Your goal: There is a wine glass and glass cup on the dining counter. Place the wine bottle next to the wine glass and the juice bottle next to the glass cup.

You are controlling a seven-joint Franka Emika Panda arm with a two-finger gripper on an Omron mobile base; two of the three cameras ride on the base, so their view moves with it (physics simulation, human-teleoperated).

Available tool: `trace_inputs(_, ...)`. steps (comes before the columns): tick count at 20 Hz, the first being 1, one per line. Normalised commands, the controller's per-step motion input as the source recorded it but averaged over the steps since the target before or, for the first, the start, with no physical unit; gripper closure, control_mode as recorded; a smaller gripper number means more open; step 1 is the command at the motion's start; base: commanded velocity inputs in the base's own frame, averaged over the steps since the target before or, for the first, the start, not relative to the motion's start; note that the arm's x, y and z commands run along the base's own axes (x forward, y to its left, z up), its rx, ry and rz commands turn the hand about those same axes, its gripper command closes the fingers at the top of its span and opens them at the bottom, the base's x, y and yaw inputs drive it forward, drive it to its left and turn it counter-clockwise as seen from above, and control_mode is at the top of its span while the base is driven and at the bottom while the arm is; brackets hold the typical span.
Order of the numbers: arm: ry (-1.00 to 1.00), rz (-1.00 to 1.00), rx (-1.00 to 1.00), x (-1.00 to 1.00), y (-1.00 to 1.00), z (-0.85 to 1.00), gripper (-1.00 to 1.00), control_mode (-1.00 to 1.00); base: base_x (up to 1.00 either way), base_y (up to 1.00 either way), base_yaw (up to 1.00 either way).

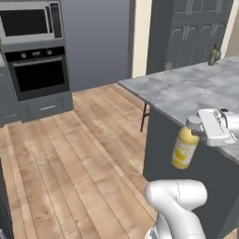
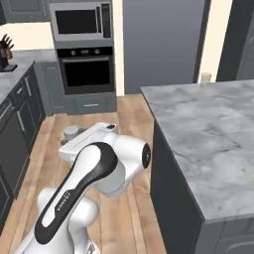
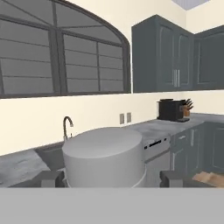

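Left base view has the gripper (image 1: 200, 130) clamped on the grey cap of one yellow plastic juice bottle (image 1: 185, 148), which hangs upright just off the near edge of the grey marbled dining desk (image 1: 186, 88). One dark green wine bottle (image 1: 214, 55) stands at that desk's far corner, well apart from the gripper. I can make out a glass at the desk's far edge, so the bottle's next move probably runs up and across the desk.
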Motion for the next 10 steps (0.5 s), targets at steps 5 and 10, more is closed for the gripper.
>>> trace_inputs(5, 0.0, 0.0, 0.0, 0.0, 0.0, 0.0, 1.0, 1.0, 0.83, 0.35, -0.26)
trace_inputs(10, 0.0, 0.0, 0.0, 0.0, 0.0, 0.0, 1.0, 1.0, 0.84, 0.41, -0.21)
